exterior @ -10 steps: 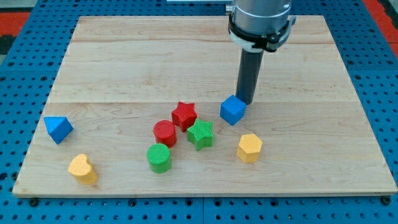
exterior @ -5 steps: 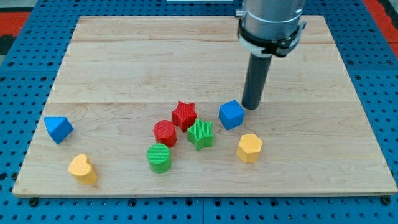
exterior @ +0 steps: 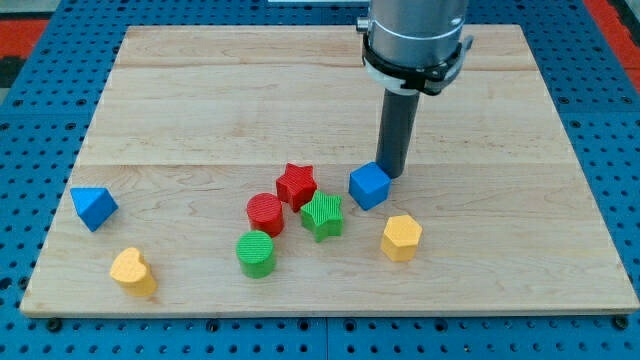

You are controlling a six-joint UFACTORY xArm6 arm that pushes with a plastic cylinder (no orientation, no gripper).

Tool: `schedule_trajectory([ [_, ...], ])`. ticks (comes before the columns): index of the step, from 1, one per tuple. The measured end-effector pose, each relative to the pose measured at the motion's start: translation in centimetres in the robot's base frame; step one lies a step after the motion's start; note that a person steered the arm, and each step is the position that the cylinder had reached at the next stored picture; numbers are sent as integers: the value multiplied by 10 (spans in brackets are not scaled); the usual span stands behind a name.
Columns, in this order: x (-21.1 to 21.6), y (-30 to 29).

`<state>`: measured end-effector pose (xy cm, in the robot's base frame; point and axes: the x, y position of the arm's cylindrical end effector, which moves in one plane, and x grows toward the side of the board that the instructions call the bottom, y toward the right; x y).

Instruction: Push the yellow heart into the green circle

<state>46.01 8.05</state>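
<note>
The yellow heart (exterior: 133,271) lies near the board's bottom left corner. The green circle (exterior: 256,253) stands to its right, low in the middle, well apart from it. My tip (exterior: 389,175) is at the upper right edge of the blue cube (exterior: 369,186), touching or nearly touching it, far to the right of the heart and the green circle.
A red circle (exterior: 265,213), a red star (exterior: 296,185) and a green star (exterior: 323,216) cluster just above and right of the green circle. A yellow hexagon (exterior: 401,238) sits below the blue cube. A blue triangle (exterior: 93,207) lies at the left edge of the wooden board (exterior: 200,100).
My tip swung right, then came back left to the blue cube's upper right. The blue cube slid slightly to the left. The other blocks have not moved.
</note>
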Motion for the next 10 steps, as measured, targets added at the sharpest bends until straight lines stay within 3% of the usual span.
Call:
schedule_trajectory([
  [1,9,24],
  [2,-10,51],
  [3,-36,20],
  [4,-31,-75],
  [7,47,-288],
  [9,131,-310],
  [10,141,-287],
])
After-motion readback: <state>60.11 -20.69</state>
